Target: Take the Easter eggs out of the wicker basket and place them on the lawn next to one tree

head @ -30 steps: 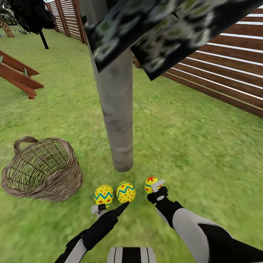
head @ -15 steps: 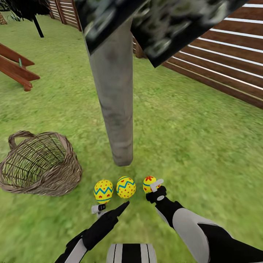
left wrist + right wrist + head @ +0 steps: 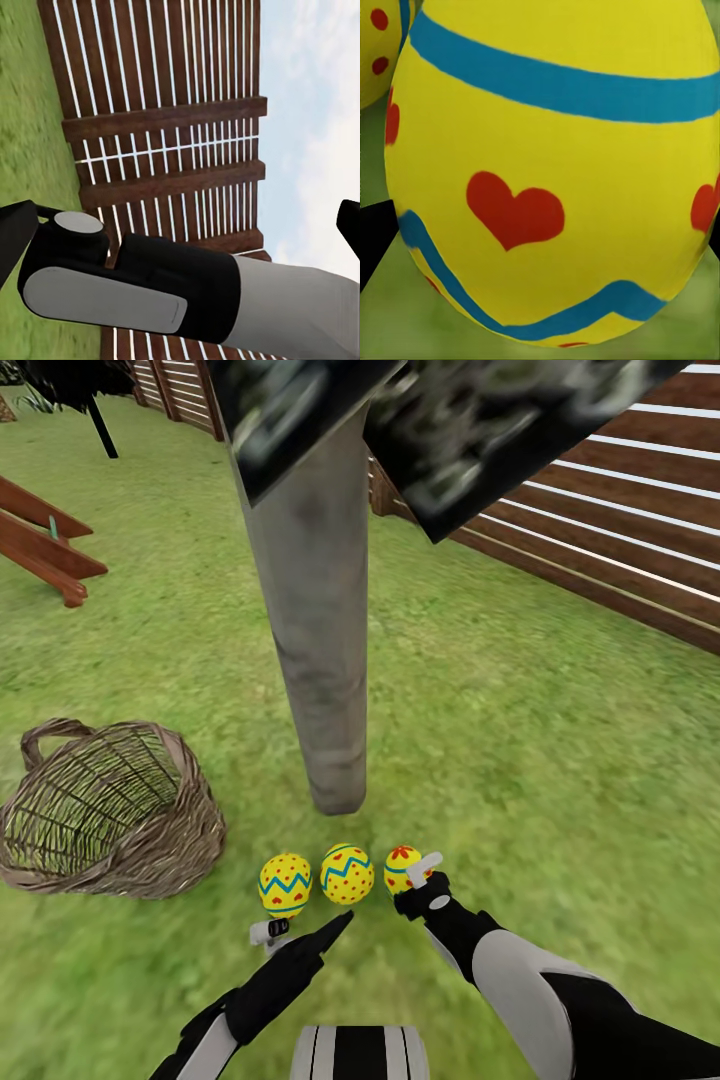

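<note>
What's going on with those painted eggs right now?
Right gripper fingers around third egg. Left gripper free, in front of the other two eggs. Basket empty. All three by tree trunk.

We count three yellow Easter eggs with blue zigzag bands and red marks: one (image 3: 285, 884), a second (image 3: 347, 873), a third (image 3: 400, 868). We see one round brown-grey wicker basket (image 3: 110, 812), one thick pale grey tree trunk (image 3: 315, 630), one thin black-stemmed dark tree (image 3: 70, 385), one brown slatted wooden fence (image 3: 600, 550), and two robot arms.
</note>
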Available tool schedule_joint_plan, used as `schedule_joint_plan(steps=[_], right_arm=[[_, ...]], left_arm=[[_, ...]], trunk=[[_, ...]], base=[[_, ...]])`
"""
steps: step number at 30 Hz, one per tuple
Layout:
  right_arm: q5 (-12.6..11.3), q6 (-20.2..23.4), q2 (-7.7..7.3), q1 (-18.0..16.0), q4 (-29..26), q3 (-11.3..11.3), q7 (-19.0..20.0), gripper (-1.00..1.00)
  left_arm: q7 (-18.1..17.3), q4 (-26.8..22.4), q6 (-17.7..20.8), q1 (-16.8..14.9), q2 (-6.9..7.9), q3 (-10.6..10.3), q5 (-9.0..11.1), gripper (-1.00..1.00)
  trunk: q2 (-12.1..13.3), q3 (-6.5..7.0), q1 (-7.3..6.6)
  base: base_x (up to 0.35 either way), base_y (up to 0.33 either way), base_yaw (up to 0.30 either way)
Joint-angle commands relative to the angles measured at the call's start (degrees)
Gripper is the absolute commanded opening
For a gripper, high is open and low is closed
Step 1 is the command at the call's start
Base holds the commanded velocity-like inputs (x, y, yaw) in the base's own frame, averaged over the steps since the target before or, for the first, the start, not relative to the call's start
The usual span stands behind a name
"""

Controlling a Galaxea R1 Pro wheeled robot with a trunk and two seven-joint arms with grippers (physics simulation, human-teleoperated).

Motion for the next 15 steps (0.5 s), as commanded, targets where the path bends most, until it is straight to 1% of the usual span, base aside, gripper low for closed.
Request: schedule_joint_plan(steps=[1, 9, 15], right_arm=[[0.57, -0.02, 0.02, -0.03, 0.02, -0.48, -0.17, -1.00], [0.45, 0.02, 0.02, 0.04, -0.27, -0.48, -0.65, -1.00], [0.22, 0.86, 0.02, -0.05, -0.57, -0.48, -2.69, -1.00]], left_arm=[[-0.13, -0.04, 0.60, -0.03, 0.06, -0.20, 0.60, 1.00], [-0.09, 0.02, 0.59, -0.03, 0.05, -0.25, 0.60, 1.00], [0.19, 0.02, 0.59, -0.03, 0.04, -0.28, 0.52, 1.00]], trunk=[[-0.01, -0.03, -0.01], [-0.01, -0.03, -0.01], [-0.09, -1.36, 0.14]], base=[[0.002, 0.001, 0.000], [0.000, 0.000, 0.000], [0.000, 0.000, 0.000]])
